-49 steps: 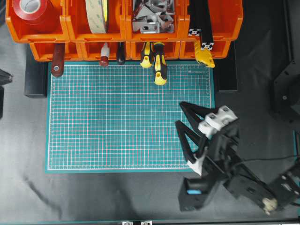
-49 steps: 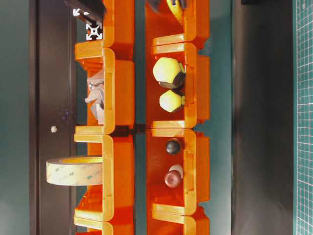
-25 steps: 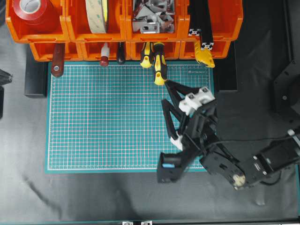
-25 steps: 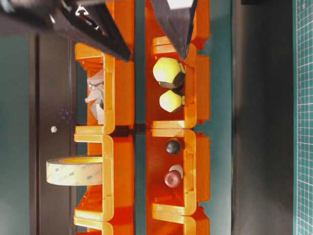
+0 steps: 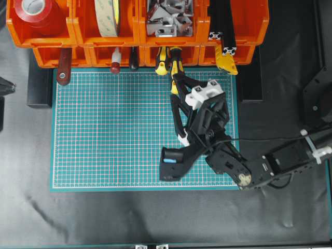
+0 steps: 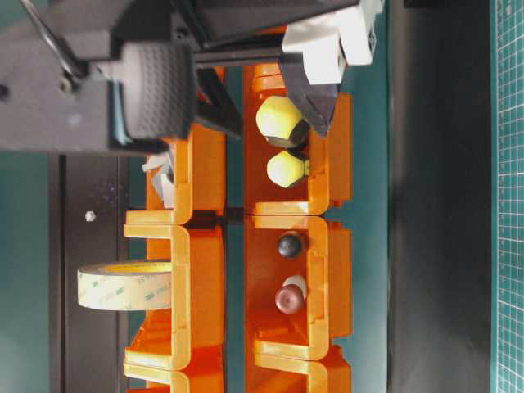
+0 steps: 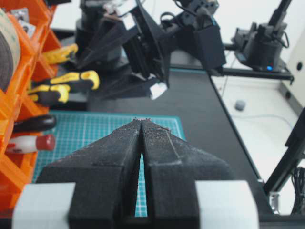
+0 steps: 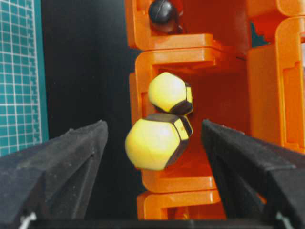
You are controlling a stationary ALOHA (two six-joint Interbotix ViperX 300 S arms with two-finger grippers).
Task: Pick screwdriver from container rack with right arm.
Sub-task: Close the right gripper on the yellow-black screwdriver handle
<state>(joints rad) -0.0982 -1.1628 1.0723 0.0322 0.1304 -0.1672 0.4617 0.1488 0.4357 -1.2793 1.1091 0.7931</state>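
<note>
The screwdriver [image 5: 176,66], with a yellow-and-black handle, sticks out of a lower bin of the orange container rack [image 5: 258,27] over the mat's top edge. My right gripper [image 5: 175,86] is open at the handle's end. In the right wrist view the yellow butt [image 8: 155,143] sits between the two spread black fingers [image 8: 71,157], and the fingers do not touch it. In the table-level view the same butt [image 6: 281,117] shows just under the claw. My left gripper [image 7: 142,120] is shut on nothing, off to the left.
A stubbier yellow-and-black handle [image 5: 162,61] lies right beside the screwdriver in the same bin. A dark handle [image 5: 134,59], a red-tipped tool [image 5: 115,65] and a brown handle [image 5: 64,66] hang further left. A yellow part [image 5: 226,63] pokes out to the right. The green mat [image 5: 114,129] lies below the rack.
The right arm has swung up and left across the mat to the rack. Its open fingers now flank the screwdriver's handle end. The left gripper has not moved.
</note>
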